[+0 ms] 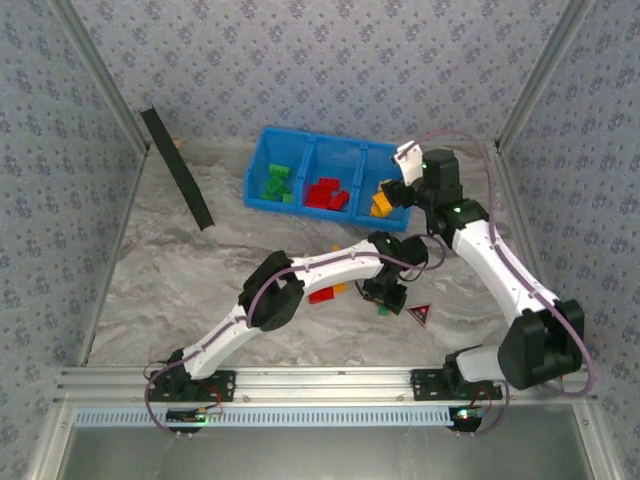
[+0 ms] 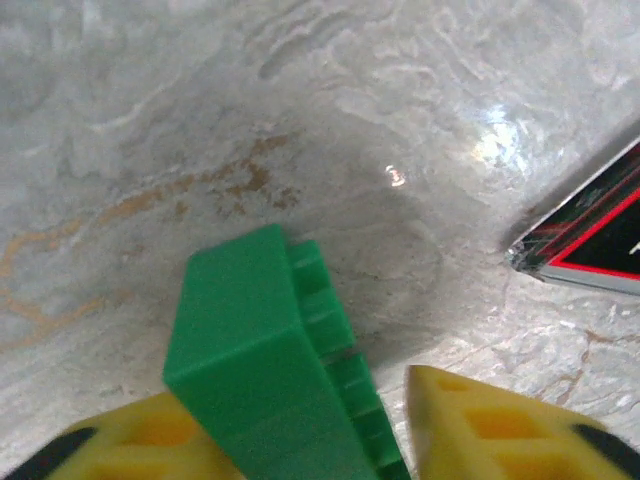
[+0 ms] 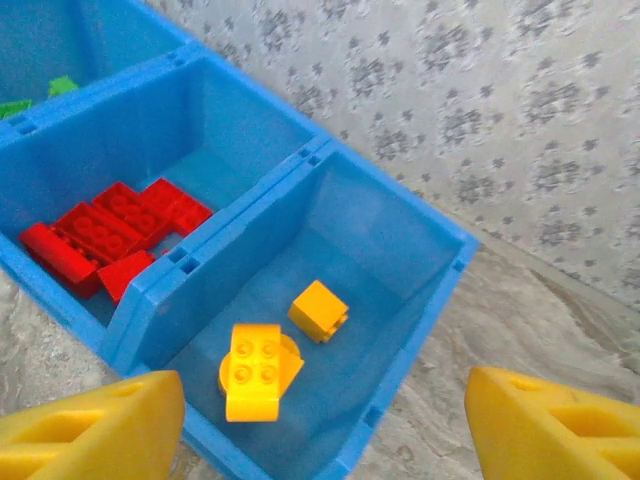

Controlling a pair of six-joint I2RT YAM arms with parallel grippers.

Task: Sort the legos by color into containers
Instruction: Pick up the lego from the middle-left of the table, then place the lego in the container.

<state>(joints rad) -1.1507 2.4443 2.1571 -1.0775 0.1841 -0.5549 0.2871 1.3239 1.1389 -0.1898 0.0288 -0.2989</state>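
**Top external view.** Shows the blue bin [image 1: 256, 172] at the far side of the table [image 1: 180, 290], with legos [image 1: 327, 193] sorted green, red and yellow-orange across its left, middle and right compartments. Sets the left gripper [image 1: 385, 300] near the bin's front, below the right compartment, over a loose green brick [image 1: 383, 311]. Sets the right gripper [image 1: 404, 165] above that compartment's right rim.

**Left wrist view.** Frames the green brick between the yellow fingers [image 2: 480, 420], long axis running along them, studs facing the right finger. Cannot tell whether pinched or merely straddled. Probably calls next for a carry to the bin's left compartment, far-left of this gripper.

**Right wrist view.** Shows the right fingers [image 3: 90, 425] spread wide, holding nothing, over at least three yellow-orange bricks [image 3: 262, 370] in the bin's right compartment.
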